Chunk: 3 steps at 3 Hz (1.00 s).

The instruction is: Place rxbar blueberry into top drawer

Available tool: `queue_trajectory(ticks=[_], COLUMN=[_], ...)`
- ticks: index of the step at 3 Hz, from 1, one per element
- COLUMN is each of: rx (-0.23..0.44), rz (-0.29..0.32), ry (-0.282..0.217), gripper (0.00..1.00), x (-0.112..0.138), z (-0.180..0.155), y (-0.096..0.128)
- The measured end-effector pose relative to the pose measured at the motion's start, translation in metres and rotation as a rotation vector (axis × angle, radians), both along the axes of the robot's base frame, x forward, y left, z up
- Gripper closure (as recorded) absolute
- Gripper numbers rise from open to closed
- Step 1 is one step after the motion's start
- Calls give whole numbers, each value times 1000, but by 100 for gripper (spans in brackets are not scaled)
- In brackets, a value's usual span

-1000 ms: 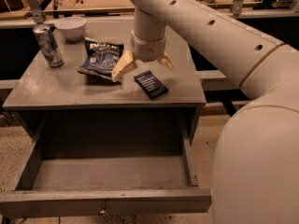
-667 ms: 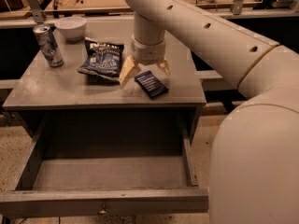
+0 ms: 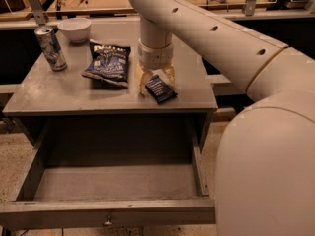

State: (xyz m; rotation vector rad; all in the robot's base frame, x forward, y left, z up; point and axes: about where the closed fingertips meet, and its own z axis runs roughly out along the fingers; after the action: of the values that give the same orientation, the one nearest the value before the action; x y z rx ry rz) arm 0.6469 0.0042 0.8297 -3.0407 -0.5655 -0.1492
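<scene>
Rxbar blueberry (image 3: 161,89) was found lying flat on the tabletop (image 3: 54,90), toward the tabletop's front right part, so it had not yet been lifted. The end effector (image 3: 155,82) was held low over the tabletop at the bar's far end, pointing straight down, with its yellowish fingers (image 3: 141,80) spread apart on either side of the wrapper. The jaws were therefore judged to be open. Whether the pads were touching the bar could not be made out.

The top drawer (image 3: 108,211) was seen pulled fully out below the tabletop's front edge, with its inside bare and its small handle (image 3: 107,223) at the middle of the front panel. The opening step, if one had been needed, was thus taken as done.

A crinkled chip bag (image 3: 107,63) was set on the tabletop near its middle, just beside the end effector. A drinks can (image 3: 50,47) stood at the tabletop's rear left, and a white bowl (image 3: 74,29) was placed at the tabletop's rear edge. None of these was involved in the task.

The task was judged to be in its early part, at the grasp. The closing of the jaws on the bar, the lift off the tabletop, the carry out past the tabletop's front edge and the release into the drawer were all left to be done.
</scene>
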Motion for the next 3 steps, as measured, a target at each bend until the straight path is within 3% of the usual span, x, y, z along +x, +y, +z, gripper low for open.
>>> queue_trajectory(ticks=[1, 2, 3], rx=[0, 1, 98], rz=[0, 0, -70], ry=[0, 0, 31], gripper=[88, 100, 100], x=[0, 0, -20], z=[5, 6, 15], y=[0, 0, 17])
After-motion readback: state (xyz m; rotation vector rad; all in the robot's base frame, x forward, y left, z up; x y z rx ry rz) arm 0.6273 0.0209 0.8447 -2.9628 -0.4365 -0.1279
